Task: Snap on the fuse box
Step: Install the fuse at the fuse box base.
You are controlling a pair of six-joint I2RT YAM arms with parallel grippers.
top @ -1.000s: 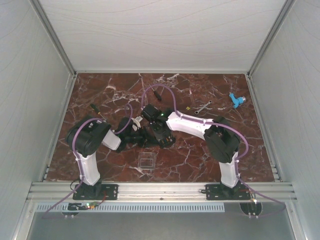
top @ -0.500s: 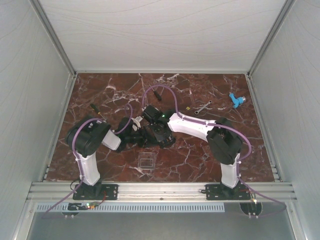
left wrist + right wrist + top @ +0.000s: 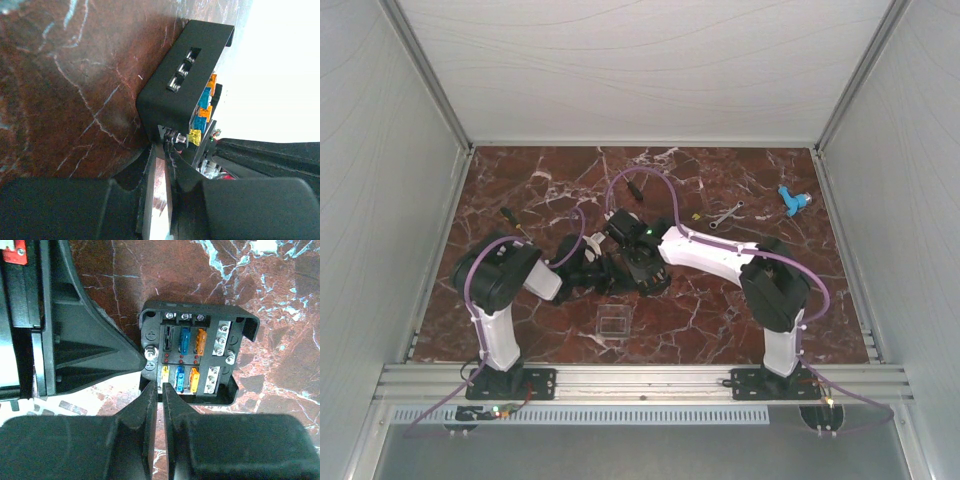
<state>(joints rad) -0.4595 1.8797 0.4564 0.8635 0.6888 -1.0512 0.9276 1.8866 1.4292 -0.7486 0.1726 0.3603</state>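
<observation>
The fuse box (image 3: pixel 200 352) is a square black box lying face up on the marble, with blue, orange and yellow fuses and silver screws showing. In the left wrist view the fuse box (image 3: pixel 175 85) appears side-on. My left gripper (image 3: pixel 167 145) is pinched on the box's corner by a bolt; one of its fingers (image 3: pixel 100 355) reaches in from the left in the right wrist view. My right gripper (image 3: pixel 162 385) hovers at the box's near edge, its jaws a thin slit apart with nothing between them. Seen from above, the left gripper (image 3: pixel 600 272) and right gripper (image 3: pixel 625 268) meet mid-table and cover the box.
A clear square lid (image 3: pixel 612 322) lies on the table just in front of the grippers. A black screwdriver (image 3: pixel 513 222) is at the left; a wrench (image 3: pixel 725 214) and a blue part (image 3: pixel 794 200) lie at the back right. White walls enclose the table.
The right arm's elbow has swung a little to the right and nearer, and its jaws have eased slightly apart. The left arm has stayed put.
</observation>
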